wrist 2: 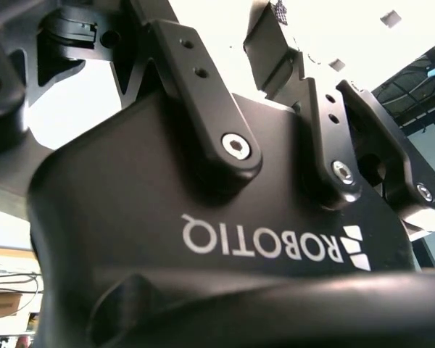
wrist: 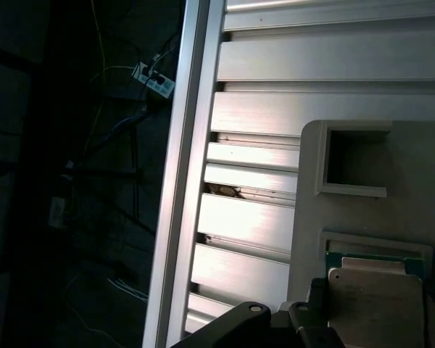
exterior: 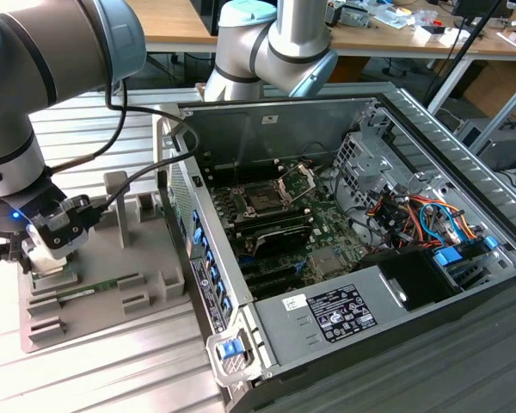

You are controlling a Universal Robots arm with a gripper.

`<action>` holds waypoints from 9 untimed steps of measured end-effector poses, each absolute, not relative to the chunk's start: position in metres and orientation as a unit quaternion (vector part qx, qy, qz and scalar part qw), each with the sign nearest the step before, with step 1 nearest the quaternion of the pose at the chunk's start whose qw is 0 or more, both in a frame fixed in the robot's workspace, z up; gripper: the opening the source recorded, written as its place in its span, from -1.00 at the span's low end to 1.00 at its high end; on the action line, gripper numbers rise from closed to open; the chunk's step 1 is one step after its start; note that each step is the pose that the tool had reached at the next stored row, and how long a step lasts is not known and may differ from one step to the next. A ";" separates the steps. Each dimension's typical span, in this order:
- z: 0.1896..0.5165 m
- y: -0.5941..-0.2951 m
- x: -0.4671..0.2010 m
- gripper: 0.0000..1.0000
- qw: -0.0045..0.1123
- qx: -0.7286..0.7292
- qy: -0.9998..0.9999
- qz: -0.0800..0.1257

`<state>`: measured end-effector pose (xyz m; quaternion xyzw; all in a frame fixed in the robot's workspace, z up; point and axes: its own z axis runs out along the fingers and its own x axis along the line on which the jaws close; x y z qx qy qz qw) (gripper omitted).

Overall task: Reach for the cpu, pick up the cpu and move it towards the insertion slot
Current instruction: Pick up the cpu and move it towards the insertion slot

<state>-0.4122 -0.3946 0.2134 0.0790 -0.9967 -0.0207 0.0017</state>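
The cpu [wrist: 375, 308] is a silvery square chip lying flat in a recess of the grey fixture block [wrist: 413, 181], with a green edge showing along one side. A dark part of my gripper [wrist: 304, 326] sits right beside the chip's edge in the first wrist view. In the exterior view my gripper [exterior: 43, 249] hangs low over the end of the fixture block [exterior: 146, 258] at that view's left and covers the chip. The insertion slot [exterior: 262, 200], a dark square socket with its silver frame [exterior: 297, 181] swung up, lies on the board inside the open computer case.
A green memory stick [exterior: 95, 288] lies on the fixture block. The case wall [exterior: 202, 258] with blue clips stands between fixture and board. Drive cage and coloured cables [exterior: 413, 215] fill the case's far side. The slatted aluminium table's edge [wrist: 185, 174] runs near the fixture.
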 end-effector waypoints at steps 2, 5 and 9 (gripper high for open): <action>0.214 -0.395 -0.412 0.09 0.002 0.079 -0.997 -0.021; 0.214 -0.395 -0.412 0.09 0.002 0.079 -0.997 -0.021; 0.216 -0.395 -0.412 0.09 0.002 0.079 -0.997 -0.021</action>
